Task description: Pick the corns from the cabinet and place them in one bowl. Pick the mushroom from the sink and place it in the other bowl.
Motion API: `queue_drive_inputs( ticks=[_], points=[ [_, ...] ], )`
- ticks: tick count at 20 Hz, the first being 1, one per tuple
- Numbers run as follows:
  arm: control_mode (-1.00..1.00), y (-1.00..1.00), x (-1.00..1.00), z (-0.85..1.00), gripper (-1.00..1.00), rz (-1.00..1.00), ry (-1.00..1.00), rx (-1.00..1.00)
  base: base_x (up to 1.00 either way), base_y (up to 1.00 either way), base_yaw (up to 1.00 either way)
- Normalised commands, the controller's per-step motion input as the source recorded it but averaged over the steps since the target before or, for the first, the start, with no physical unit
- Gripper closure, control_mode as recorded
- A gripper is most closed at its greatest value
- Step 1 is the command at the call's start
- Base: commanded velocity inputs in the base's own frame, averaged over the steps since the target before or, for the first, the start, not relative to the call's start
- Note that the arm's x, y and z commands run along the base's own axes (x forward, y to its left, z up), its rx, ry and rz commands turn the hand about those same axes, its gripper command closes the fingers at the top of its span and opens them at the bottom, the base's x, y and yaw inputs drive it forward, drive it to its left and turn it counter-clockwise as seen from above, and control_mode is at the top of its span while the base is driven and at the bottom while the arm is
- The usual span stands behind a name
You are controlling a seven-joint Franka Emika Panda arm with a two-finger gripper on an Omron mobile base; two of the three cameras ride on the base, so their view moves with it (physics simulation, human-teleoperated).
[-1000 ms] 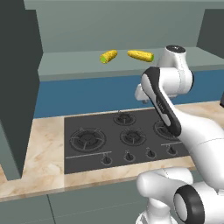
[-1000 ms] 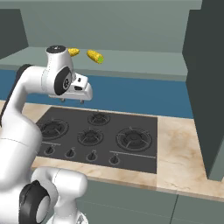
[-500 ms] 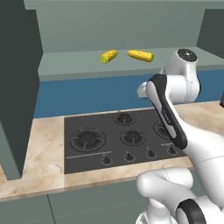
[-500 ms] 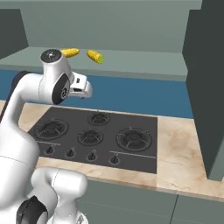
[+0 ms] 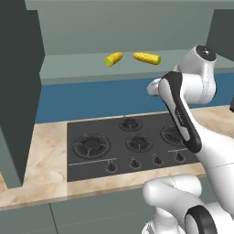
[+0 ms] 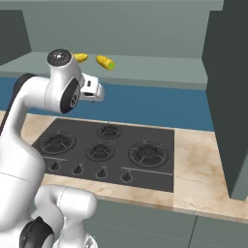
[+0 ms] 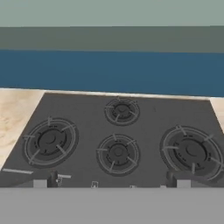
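Cabinet: tall grey-green wall unit with a flat shelf, dark slab door swung out at your left. Risk: your arm stood below the shelf edge, so a straight rise could have clipped the lip.

Hob: black four-burner glass plate set in the marbled beige counter. A corn dropped in transit could have rolled among the grates.

Corns: two short yellow cobs with green ends, lying near each other on the shelf, untouched. Round bodies; an off-centre pinch could have squirted one backward.

Gripper: released, holding nothing, pointed down at the hob.

Hidden from you: fingertips largely cut off in the hand view; one cob partly masked by the arm in the right base view.
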Motion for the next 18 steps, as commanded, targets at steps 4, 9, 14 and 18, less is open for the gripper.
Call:
queue_drive_inputs(
  ticks=[4, 9, 14, 18],
  points=[
    [-1.0, -0.06, 0.1, 0.35, -1.0, 0.0, 0.0, 0.0, 0.0, 0.0, 0.0],
    [-1.0, -0.13, 0.13, 0.33, -1.0, 0.03, -0.03, 0.0, 0.0, 0.0, 0.0],
    [-1.0, -0.13, 0.19, 0.16, -1.0, 0.04, -0.12, 0.0, 0.0, 0.0, 0.0],
    [-1.0, -0.14, 0.2, 0.04, -1.0, 0.12, -0.23, 0.0, 0.0, 0.0, 0.0]
  ],
)
